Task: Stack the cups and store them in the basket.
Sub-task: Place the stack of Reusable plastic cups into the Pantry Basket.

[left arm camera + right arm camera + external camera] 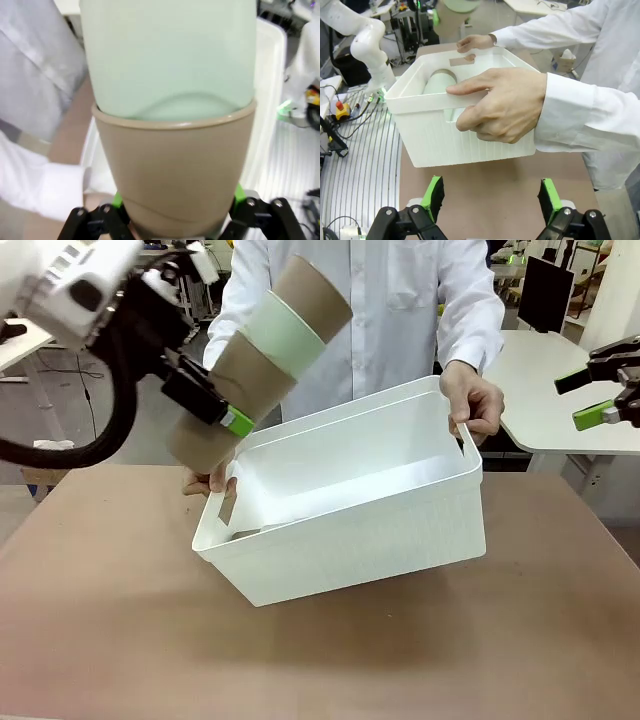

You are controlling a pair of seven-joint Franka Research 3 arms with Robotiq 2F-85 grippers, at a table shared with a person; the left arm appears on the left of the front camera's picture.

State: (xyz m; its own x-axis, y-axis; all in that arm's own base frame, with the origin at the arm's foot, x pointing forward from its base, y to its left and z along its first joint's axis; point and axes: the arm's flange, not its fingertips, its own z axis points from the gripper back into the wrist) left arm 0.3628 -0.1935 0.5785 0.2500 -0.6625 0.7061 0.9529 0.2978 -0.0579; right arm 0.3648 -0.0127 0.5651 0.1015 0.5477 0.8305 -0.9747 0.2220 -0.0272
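nearest the camera, the basket is tipped up in the person's hands. above its left end, the left gripper clamps the stacked cups; better lower them well inside before releasing. the right gripper waits, spread wide.

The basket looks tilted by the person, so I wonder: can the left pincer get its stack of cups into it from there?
Probably yes: the basket opens toward the stack of cups in the left pincer, nothing between.

The basket wall hides the cups lying inside.
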